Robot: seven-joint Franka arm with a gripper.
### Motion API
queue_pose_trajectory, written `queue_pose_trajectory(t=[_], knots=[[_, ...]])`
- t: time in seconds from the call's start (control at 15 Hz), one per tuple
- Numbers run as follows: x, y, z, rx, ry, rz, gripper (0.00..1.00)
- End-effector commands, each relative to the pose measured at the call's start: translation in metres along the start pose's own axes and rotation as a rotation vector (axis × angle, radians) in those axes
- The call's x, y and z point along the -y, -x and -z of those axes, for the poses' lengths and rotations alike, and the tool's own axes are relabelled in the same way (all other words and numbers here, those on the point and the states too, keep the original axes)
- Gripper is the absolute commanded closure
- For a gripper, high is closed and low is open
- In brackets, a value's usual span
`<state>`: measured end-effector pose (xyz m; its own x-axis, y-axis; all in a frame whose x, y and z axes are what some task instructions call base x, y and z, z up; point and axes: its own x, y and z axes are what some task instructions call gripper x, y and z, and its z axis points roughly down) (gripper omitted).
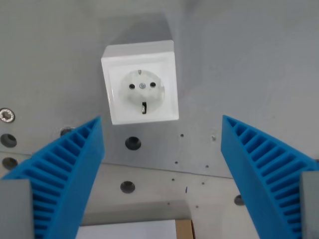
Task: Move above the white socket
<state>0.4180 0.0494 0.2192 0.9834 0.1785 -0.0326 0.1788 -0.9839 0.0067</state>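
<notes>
The white socket [141, 85] is a square box with a round recessed outlet, two pin holes and a centre screw. It sits on a grey metal plate [249, 59] in the upper middle of the wrist view. My gripper [162, 122] is open and empty. Its two blue ribbed fingers [70, 169] rise from the lower left and lower right, wide apart. The socket lies just beyond the fingertips, nearer the left finger than the right one.
The grey plate has several round holes [132, 143] and small screw points below the socket. A screw head [6, 115] shows at the left edge. A white and brown edge [149, 229] shows at the bottom middle.
</notes>
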Motion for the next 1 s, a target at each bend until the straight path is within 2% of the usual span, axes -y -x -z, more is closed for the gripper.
queue_pose_trajectory(t=[0.07,0.47,1.0], knots=[[0.006,0.003,-0.015,-0.105,0.026,0.038,0.0],[0.012,0.002,-0.036,-0.105,0.037,0.047,0.0],[0.017,0.0,-0.053,-0.107,0.049,0.052,0.0]])
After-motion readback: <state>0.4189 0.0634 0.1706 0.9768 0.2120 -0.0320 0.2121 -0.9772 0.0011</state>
